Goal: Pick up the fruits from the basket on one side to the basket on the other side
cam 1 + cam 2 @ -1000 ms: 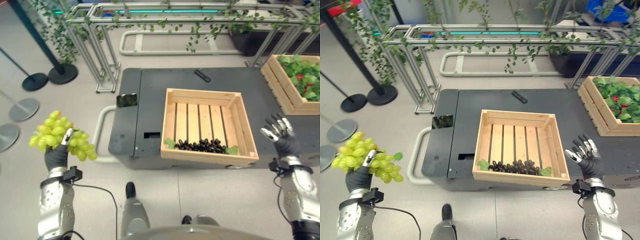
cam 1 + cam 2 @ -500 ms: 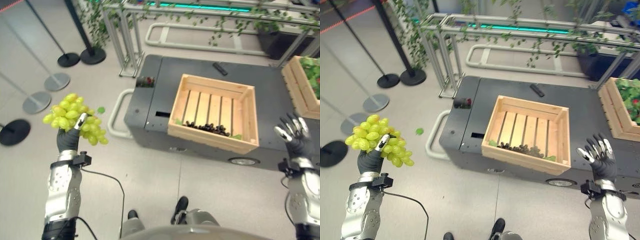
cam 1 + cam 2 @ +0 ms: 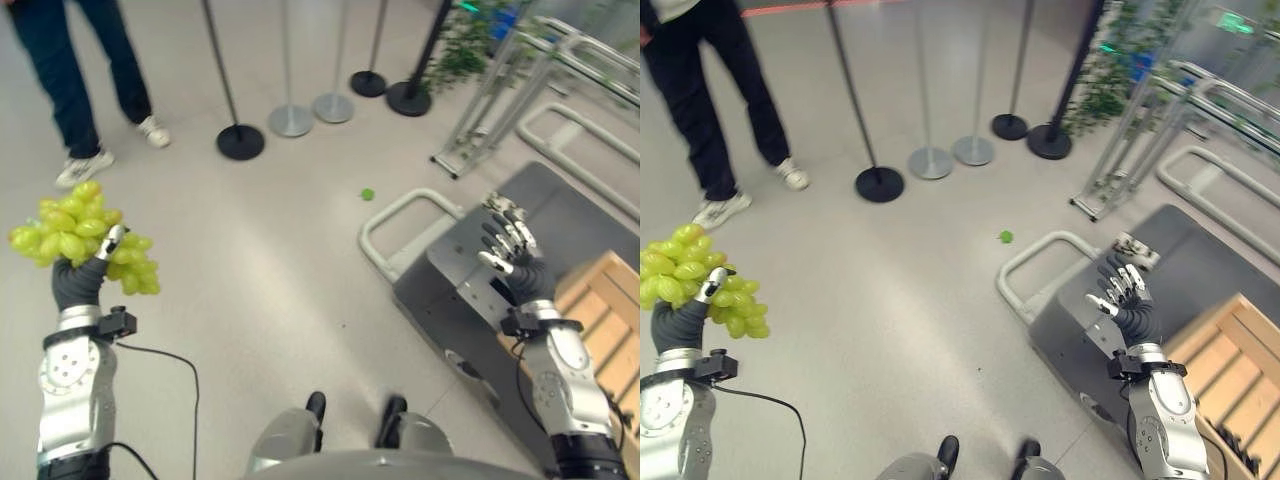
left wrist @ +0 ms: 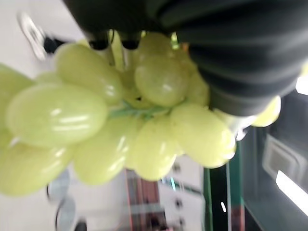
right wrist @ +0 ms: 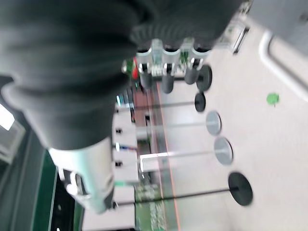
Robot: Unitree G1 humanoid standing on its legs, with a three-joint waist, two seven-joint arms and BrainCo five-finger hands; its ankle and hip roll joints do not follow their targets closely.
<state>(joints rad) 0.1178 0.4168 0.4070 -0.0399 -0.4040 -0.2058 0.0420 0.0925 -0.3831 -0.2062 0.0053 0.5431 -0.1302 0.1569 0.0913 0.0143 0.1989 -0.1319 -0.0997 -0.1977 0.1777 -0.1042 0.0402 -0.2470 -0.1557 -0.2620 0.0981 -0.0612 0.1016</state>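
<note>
Grey floor [image 3: 260, 260] w/ stanchion bases [image 3: 240, 141], green bit [image 3: 367, 194], dark cart [image 3: 470, 290].

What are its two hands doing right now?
Left hand: fingers closed around a bunch of green grapes.
Right hand: open, fingers spread, holding nothing.

The view has swung left, bringing a person's legs [image 3: 75, 75] into sight.

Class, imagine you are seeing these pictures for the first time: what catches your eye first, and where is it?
First comes the big bunch of green grapes, held up at the far left in the robot's left hand above bare floor. Next is the right hand, raised with fingers spread over the dark cart, the wooden crate at its right edge. A person stands at upper left by the stanchion bases.
</note>
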